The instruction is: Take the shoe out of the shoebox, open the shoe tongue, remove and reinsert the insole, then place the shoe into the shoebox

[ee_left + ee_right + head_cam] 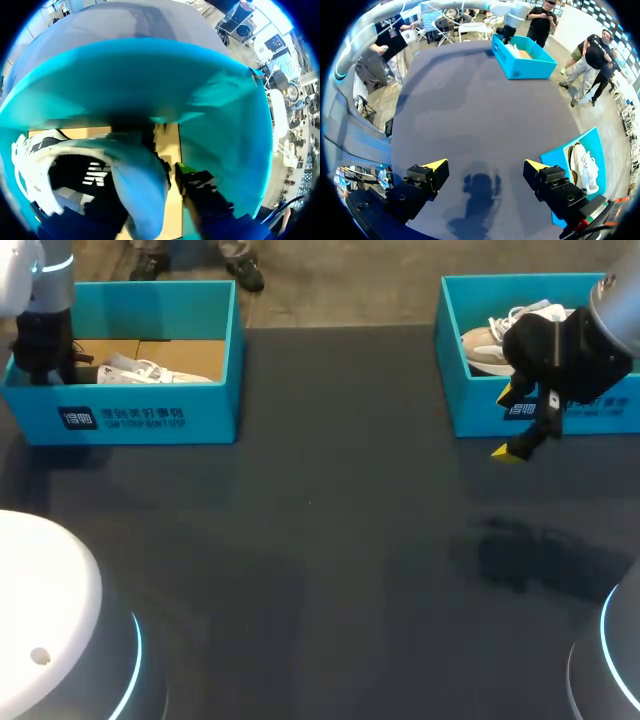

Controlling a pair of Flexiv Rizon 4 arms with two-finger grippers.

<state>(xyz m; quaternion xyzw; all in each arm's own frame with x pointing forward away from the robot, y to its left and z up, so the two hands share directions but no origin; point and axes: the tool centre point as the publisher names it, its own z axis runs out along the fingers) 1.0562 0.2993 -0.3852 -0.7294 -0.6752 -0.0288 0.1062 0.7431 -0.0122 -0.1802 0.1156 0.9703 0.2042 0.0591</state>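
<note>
Head view: one dark table. Two teal shoeboxes, left box and right box, one pale shoe in each: left shoe, right shoe. Right gripper is wide open over the table, just beside right box. Left gripper is down in left box against left shoe; it's mostly hidden, but it's partly open.

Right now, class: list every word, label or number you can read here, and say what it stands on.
Left shoebox, front wall: white mark and two lines of print, too blurred to read.
Right shoebox, front wall: white print, mostly hidden behind the right arm, unreadable.
Shoe in the left shoebox: white marks on black lining, unreadable.
</note>
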